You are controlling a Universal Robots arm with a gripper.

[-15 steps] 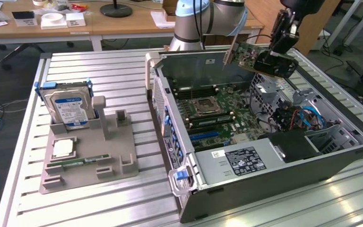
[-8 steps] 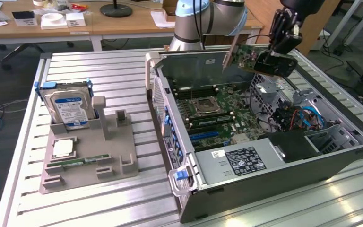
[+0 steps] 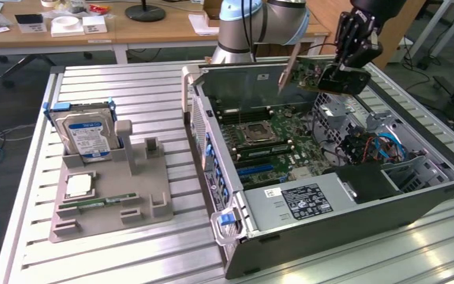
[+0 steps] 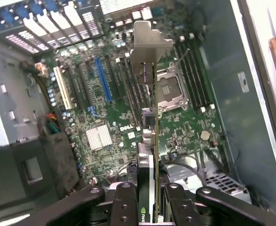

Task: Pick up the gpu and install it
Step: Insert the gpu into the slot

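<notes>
Exterior view: gripper [image 3: 339, 77] is up over the far part of the open computer case [image 3: 330, 236], fingers closed on one end of the graphics card [image 3: 306, 70]. The card hangs in the air, well above the motherboard [image 3: 278, 142], with its green face toward the camera. On the exterior view's left, a hard drive [image 3: 89, 135] stands upright in a grey holder [image 3: 132, 183], and a processor chip [image 3: 80, 185] lies flat on the same holder.

Wrist view: the card [image 4: 154, 141] shows edge-on, pinched between the fingers [image 4: 125, 202], with its silver bracket [image 4: 150, 44] at the far end. Below it the board shows a blue slot [image 4: 102, 80], a processor socket [image 4: 168, 89] and a silver heatsink [image 4: 99, 137]. This view does not give the card's height; the exterior view does.
</notes>
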